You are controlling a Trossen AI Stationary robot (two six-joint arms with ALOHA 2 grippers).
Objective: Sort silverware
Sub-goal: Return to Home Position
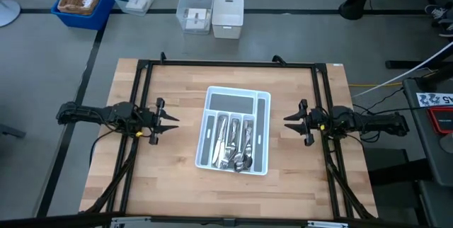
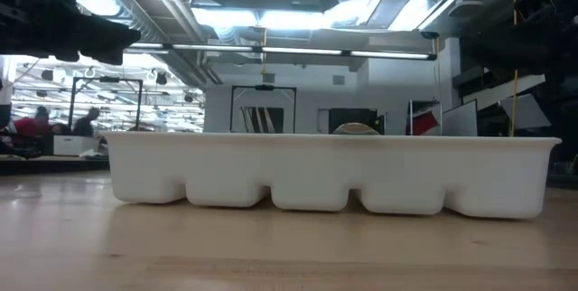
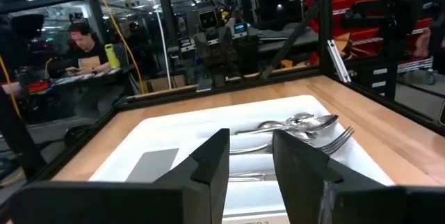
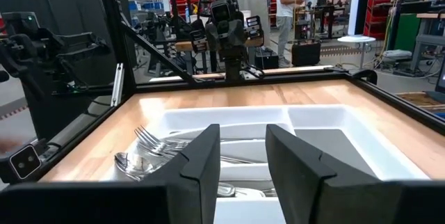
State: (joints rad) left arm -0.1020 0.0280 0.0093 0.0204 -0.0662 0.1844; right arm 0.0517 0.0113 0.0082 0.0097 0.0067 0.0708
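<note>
Silver-coloured silverware (image 1: 233, 150) is filed in white tray (image 1: 265, 102), none seen on surface (image 1: 141, 178); left jaws, right jaws released, flanking

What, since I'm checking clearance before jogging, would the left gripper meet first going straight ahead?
What it would meet first is unclear; the open left gripper is well above the rim of the white cutlery tray.

The white tray (image 1: 230, 102) is occupying the table's (image 1: 177, 178) middle, silverware (image 1: 233, 150) crowding its long slots. Bare wood is lying open on every side, and a black frame (image 1: 226, 64) is fencing the edges.
</note>
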